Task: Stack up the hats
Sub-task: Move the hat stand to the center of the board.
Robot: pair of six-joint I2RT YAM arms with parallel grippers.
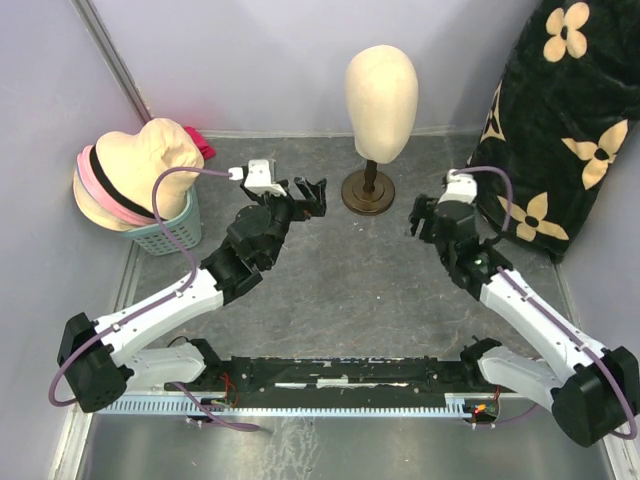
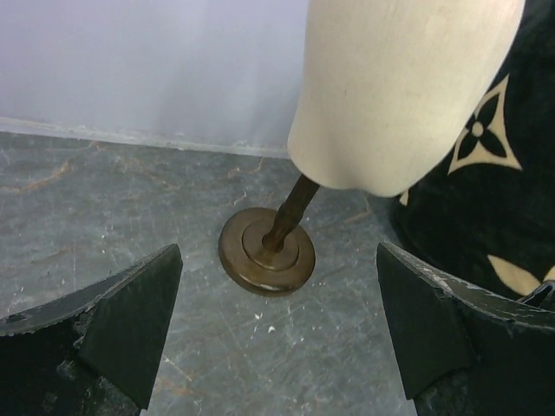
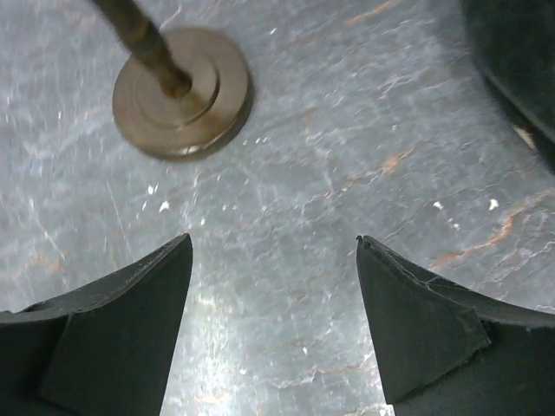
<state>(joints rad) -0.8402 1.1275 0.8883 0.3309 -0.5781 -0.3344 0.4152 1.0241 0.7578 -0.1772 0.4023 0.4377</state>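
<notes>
Top external view: soft fabric bucket hats [image 1: 125,185] sit at the far left of the grey marbled table [image 1: 350,290]. They are nested in one pile inside a small teal slatted basket [image 1: 172,235]. A beige crown is on top, with a pink brim and a black brim edge showing beneath it. I cannot make out a blue one. A small magenta-red cloth bundle [image 1: 203,141] peeks out just behind the pile.

The smooth cream egg-shaped mannequin head [image 1: 381,95] stands at centre back on its dark brown round stand [image 1: 368,192]. It is bare, with no hat on it. Black fabric with cream flower print [image 1: 560,130] is heaped in the far right corner.

Left wrist view: my left fingers [image 2: 130,321] are spread wide with nothing between them, facing the stand's base. Right wrist view: my right fingers [image 3: 121,329] are also wide apart and empty, over bare table just beside the same base. Both are well apart from the basket.

My read on progress:
- The hats I can see lie one inside another already, so the stack looks made.
- If the pile is meant to go elsewhere, say on the head, none of that is done.
- Neither hand holds or touches a hat.
- No loose hat is visible on the table.
</notes>
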